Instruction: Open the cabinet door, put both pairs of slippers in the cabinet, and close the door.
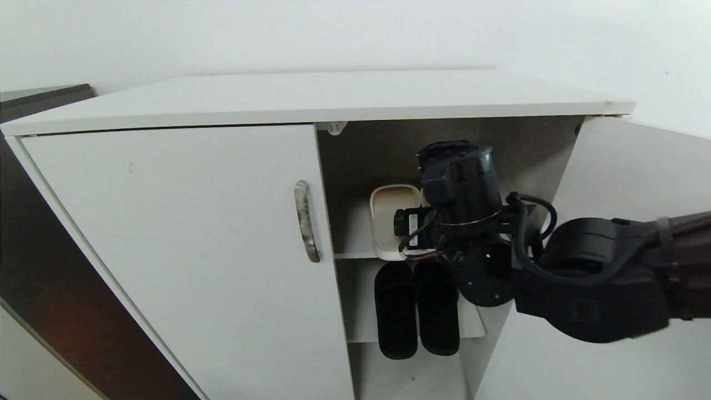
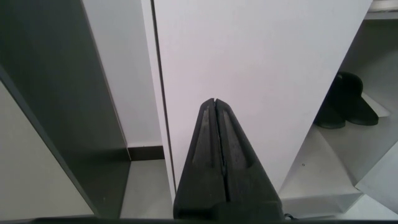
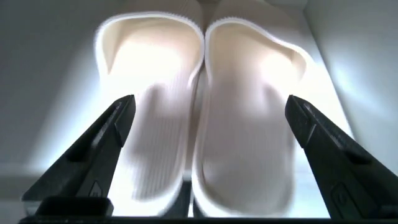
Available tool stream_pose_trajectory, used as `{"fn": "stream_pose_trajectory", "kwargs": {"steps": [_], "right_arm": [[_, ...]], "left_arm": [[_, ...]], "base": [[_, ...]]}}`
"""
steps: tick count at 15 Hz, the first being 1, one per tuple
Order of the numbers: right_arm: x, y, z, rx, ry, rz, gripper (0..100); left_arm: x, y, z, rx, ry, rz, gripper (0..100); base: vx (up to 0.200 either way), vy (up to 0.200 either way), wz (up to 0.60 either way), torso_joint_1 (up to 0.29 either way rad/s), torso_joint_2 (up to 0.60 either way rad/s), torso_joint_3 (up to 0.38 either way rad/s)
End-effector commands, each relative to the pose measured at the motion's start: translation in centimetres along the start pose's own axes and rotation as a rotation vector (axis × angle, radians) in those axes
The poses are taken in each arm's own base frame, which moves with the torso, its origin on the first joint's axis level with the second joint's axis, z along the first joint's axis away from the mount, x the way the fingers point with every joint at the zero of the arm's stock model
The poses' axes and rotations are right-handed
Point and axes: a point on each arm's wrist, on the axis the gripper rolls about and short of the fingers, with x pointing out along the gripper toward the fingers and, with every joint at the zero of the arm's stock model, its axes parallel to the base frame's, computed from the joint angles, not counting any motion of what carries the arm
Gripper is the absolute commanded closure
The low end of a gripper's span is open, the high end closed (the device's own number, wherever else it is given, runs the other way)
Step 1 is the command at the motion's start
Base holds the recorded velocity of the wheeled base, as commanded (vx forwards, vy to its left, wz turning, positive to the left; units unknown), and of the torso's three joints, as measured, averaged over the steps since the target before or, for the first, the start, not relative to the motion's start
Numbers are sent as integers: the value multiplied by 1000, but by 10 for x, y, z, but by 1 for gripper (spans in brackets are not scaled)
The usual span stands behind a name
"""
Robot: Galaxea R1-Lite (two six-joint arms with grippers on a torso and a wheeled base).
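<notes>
Cabinet [image 1: 311, 100]: right door [image 1: 627, 166] swung open, left door [image 1: 183, 233] closed. 1 pair of white slippers [image 3: 249, 137] lies side by side on the upper shelf [image 1: 355, 256]; 1 pair of black slippers [image 1: 416, 311] lies on the lower shelf [image 1: 361, 316]. Right gripper [image 3: 209, 102] is inside the opening, jaws wide, flanking the white pair without contact. Left gripper [image 2: 214, 102] faces the closed door, jaws pressed together, holding nothing.

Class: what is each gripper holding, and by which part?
Nothing: the right gripper has jaws open, flanking the white slippers; the left gripper is shut, empty.
</notes>
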Motion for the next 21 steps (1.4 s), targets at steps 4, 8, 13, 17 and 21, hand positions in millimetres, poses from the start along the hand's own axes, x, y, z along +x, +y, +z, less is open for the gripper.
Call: {"fn": "stream_pose_trajectory", "kwargs": {"steps": [4, 8, 13, 17, 21], "right_arm": [[-53, -23, 3, 10, -18, 91, 100], [-52, -22, -5, -10, 7, 124, 100], [-50, -20, -8, -14, 8, 122, 100], [-49, -19, -11, -24, 17, 118, 100], [-47, -19, -17, -39, 29, 116, 100]], "left_arm": [[0, 0, 0, -1, 1, 0, 100], [0, 0, 0, -2, 1, 0, 100], [0, 0, 0, -2, 1, 0, 100], [0, 0, 0, -2, 1, 0, 100], [0, 0, 0, -2, 1, 0, 100]], "base": [[0, 0, 0, 0, 0, 0], [0, 0, 0, 0, 0, 0], [0, 0, 0, 0, 0, 0], [0, 0, 0, 0, 0, 0], [-200, 0, 0, 5, 5, -1]]}}
